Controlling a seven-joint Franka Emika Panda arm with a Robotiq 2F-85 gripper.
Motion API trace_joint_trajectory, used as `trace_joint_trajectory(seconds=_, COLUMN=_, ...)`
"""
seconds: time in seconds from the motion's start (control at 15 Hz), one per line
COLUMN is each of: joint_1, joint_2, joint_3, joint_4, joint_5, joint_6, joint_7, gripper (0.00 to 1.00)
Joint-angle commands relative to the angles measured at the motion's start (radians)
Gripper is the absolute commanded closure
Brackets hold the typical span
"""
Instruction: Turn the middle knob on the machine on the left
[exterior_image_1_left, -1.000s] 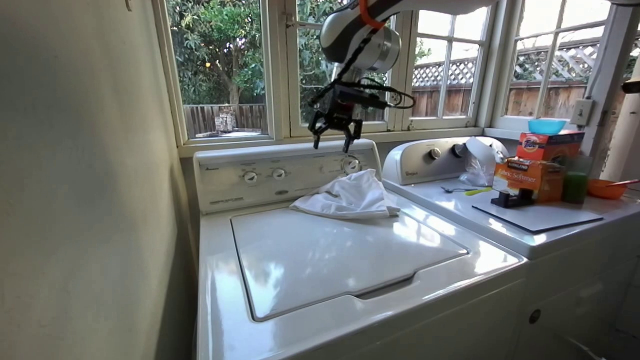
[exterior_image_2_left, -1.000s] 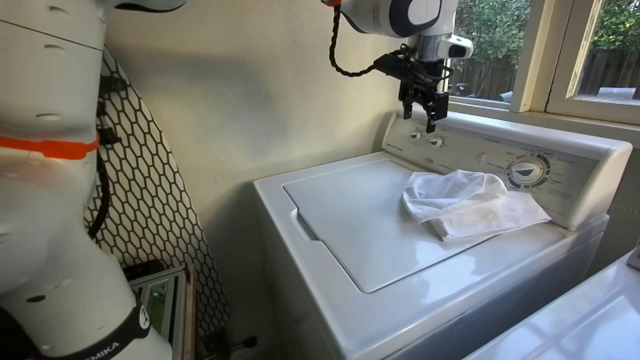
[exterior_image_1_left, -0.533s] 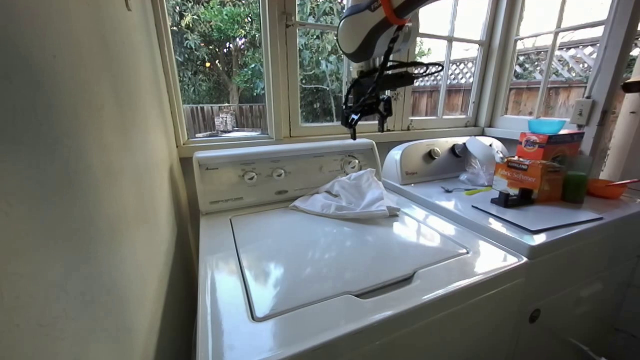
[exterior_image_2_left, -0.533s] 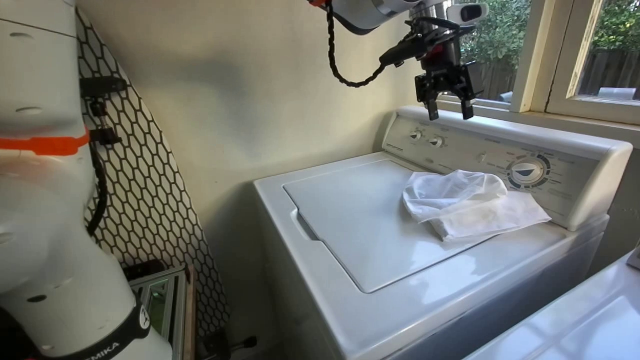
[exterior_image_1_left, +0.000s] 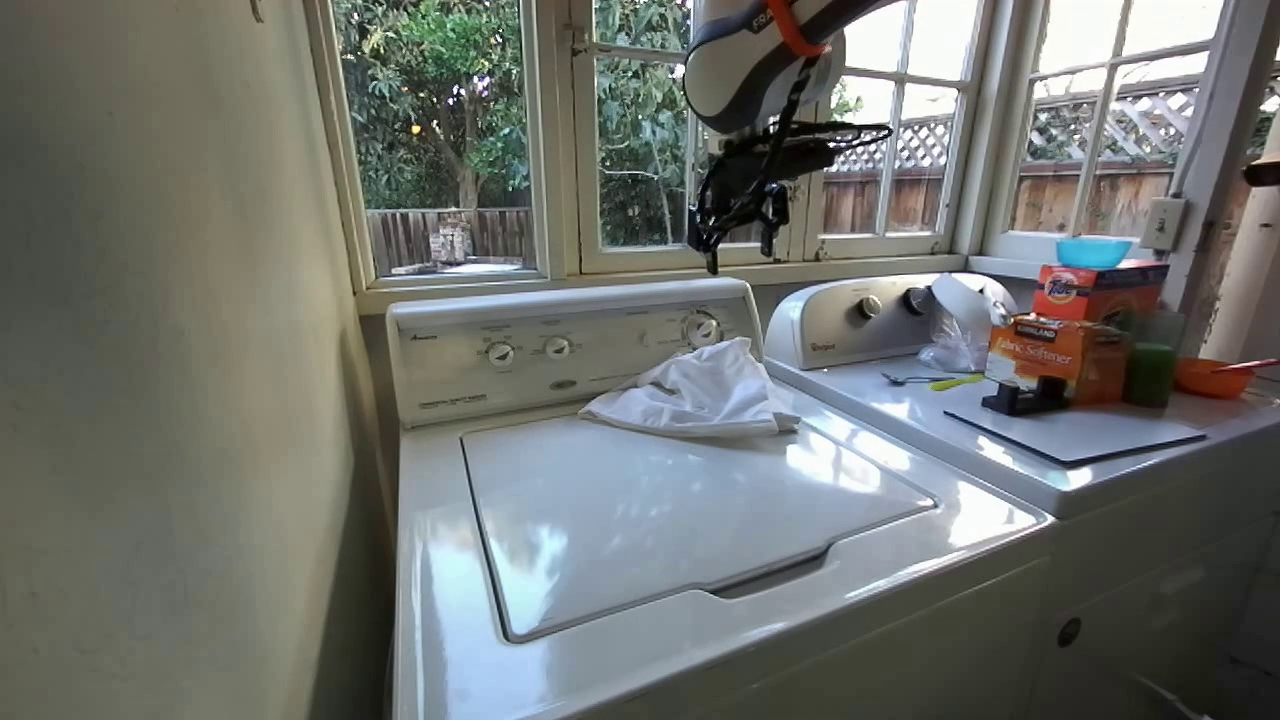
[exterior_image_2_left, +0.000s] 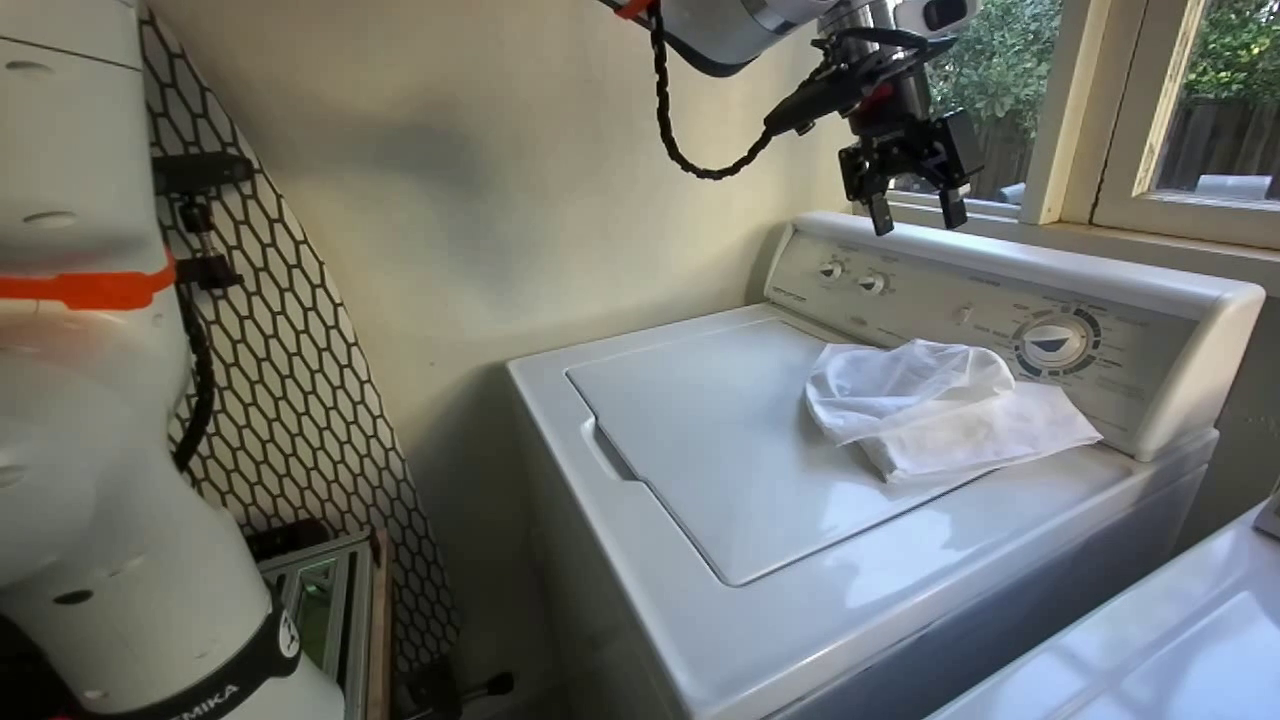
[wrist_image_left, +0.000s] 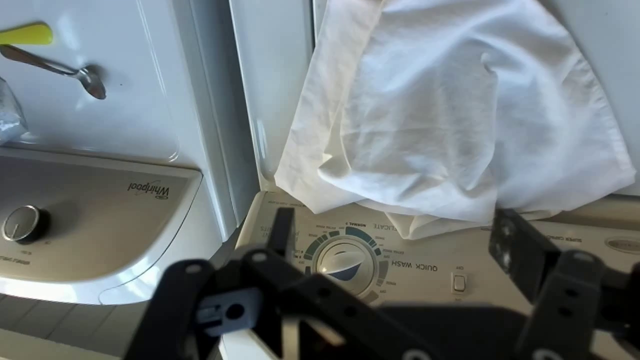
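The machine (exterior_image_1_left: 640, 510) is a white top-loading washer with a raised cream control panel; it also shows in an exterior view (exterior_image_2_left: 720, 430). The middle knob (exterior_image_1_left: 557, 347) is small, round and pale, right of a similar knob and left of the large dial; it also shows in an exterior view (exterior_image_2_left: 872, 284). It is out of view in the wrist view. My gripper (exterior_image_1_left: 740, 258) is open and empty above the panel's top edge, apart from the knob, and also shows in an exterior view (exterior_image_2_left: 918, 224). In the wrist view the open fingers (wrist_image_left: 392, 232) frame the large dial (wrist_image_left: 346, 265) and a small switch.
A white cloth (exterior_image_1_left: 700, 390) lies on the lid's back, against the panel below the large dial. A second white appliance (wrist_image_left: 115, 120) stands alongside, bearing a spoon (wrist_image_left: 90, 80), boxes (exterior_image_1_left: 1045, 350) and bowls. A wall (exterior_image_2_left: 450, 250) and windows border the washer.
My gripper has moved right and slightly up over the panel and has turned, mostly in the first half second, with a small shift since. Knobs and cloth have not moved.
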Motion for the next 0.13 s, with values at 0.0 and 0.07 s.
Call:
trace_joint_trajectory(seconds=0.0, joint_1=-0.006, joint_2=0.000, joint_3=0.007, joint_4=0.003, joint_5=-0.001, joint_6=-0.003, joint_7=0.000, gripper=0.00)
trace_joint_trajectory(seconds=0.07, joint_1=-0.006, joint_2=0.000, joint_3=0.007, joint_4=0.003, joint_5=-0.001, joint_6=-0.003, joint_7=0.000, gripper=0.00)
